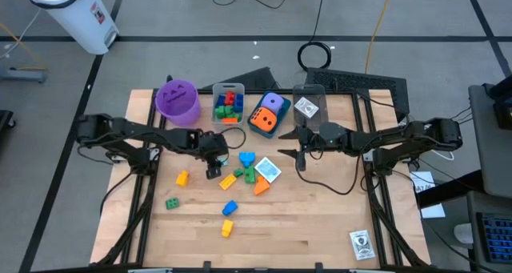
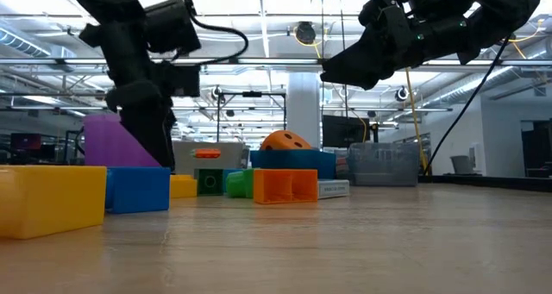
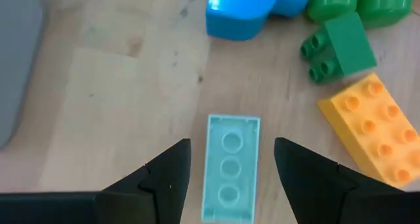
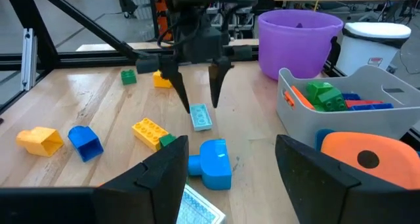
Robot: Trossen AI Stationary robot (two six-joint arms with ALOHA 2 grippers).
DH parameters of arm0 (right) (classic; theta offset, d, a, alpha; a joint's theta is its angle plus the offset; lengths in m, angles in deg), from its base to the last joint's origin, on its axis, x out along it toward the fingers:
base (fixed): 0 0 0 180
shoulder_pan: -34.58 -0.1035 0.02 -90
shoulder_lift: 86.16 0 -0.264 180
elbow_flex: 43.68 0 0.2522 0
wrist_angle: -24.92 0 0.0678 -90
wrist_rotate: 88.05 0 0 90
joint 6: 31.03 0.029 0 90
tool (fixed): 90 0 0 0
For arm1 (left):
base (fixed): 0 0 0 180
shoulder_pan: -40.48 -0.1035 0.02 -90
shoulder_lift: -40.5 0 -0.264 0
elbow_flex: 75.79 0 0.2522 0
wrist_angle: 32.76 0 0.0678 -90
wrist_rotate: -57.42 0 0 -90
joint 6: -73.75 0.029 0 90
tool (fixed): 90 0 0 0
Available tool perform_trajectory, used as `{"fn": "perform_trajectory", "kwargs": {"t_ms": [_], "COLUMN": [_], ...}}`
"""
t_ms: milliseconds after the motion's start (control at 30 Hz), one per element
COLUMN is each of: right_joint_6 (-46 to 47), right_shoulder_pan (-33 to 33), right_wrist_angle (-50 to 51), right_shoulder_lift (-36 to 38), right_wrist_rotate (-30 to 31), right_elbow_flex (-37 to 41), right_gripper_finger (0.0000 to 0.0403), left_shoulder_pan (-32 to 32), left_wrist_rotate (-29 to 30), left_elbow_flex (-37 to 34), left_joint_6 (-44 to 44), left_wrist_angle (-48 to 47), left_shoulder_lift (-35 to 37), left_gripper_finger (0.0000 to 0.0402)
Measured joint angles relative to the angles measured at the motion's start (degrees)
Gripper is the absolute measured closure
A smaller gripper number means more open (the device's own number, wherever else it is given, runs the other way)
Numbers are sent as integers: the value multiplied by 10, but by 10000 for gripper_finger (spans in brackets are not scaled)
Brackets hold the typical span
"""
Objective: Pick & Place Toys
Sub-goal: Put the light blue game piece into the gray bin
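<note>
My left pincer (image 3: 230,168) hangs low over the desk (image 1: 320,225) with its two fingers spread apart, one on each side of a pale blue brick (image 3: 230,168) that lies flat on the wood; neither finger touches it in my left wrist view. The right wrist view shows the same brick (image 4: 201,116) under that pincer (image 4: 197,96), while from above the pincer (image 1: 213,170) hides most of it.

My right pincer (image 1: 300,157) floats higher, fingers parted and holding nothing, near the middle of the desk.

Loose on the desk from above I count two yellow bricks (image 1: 182,177) (image 1: 227,227), one green brick (image 1: 172,202) and one blue brick (image 1: 230,207) lying apart, plus a mixed cluster (image 1: 250,173) just beside my left pincer, too tightly packed to count. One orange die (image 1: 262,119) and one purple die (image 1: 274,103) share a bin behind it, beside a grey bin (image 1: 228,103) of bricks and a purple cup (image 1: 178,99).
</note>
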Motion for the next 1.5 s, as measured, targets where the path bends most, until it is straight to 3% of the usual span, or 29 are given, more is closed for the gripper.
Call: {"fn": "perform_trajectory", "kwargs": {"t_ms": [1000,1300,1500], "right_joint_6": [-10,-10,-10], "right_shoulder_pan": [0,0,0], "right_wrist_angle": [12,12,12], "right_shoulder_lift": [0,0,0], "right_wrist_rotate": [0,0,0], "right_elbow_flex": [0,0,0], "right_gripper_finger": [187,184,187], "left_shoulder_pan": [-7,-21,-31], "left_wrist_rotate": [-11,-9,-1], "left_elbow_flex": [2,1,12], "left_joint_6": [18,22,25], "left_wrist_angle": [14,20,10], "left_shoulder_lift": [-80,-74,-19], "left_gripper_finger": [179,275,277]}}
